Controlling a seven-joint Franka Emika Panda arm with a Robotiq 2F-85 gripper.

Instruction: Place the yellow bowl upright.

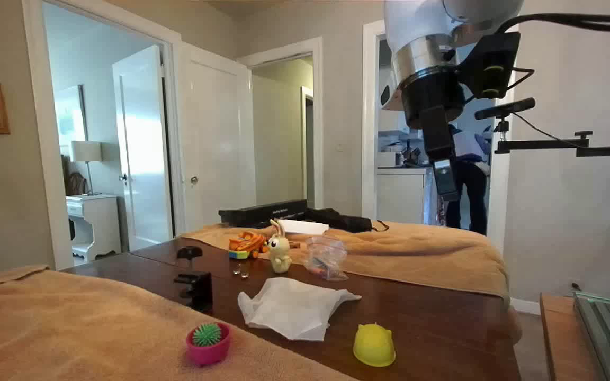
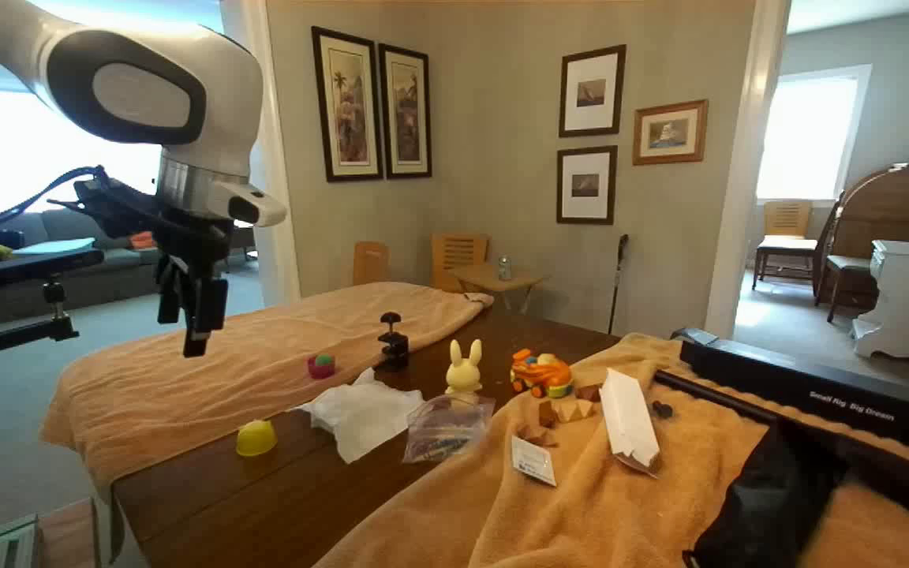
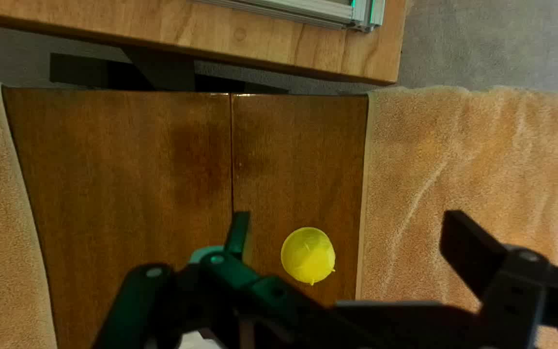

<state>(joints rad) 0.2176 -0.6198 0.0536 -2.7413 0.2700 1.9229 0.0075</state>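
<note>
Well above the table (image 3: 114,169), my empty hand (image 3: 349,232) hangs wide; down on that table the yellow bowl (image 3: 308,255) rests, apparently mouth-down, lined up between my fingers (image 3: 470,252) in the wrist view but nearer the left one.

Small, rounded, bright yellow bowl (image 1: 374,346), upside down on the dark wooden table (image 1: 442,325).

You are in a home: in an exterior view you see a sofa (image 2: 127,266) and a framed palm-tree picture (image 2: 349,110), and doorways (image 1: 370,132) show you a table lamp (image 1: 86,151), white nightstand (image 1: 98,222) and kitchen counter (image 1: 401,171)
</note>
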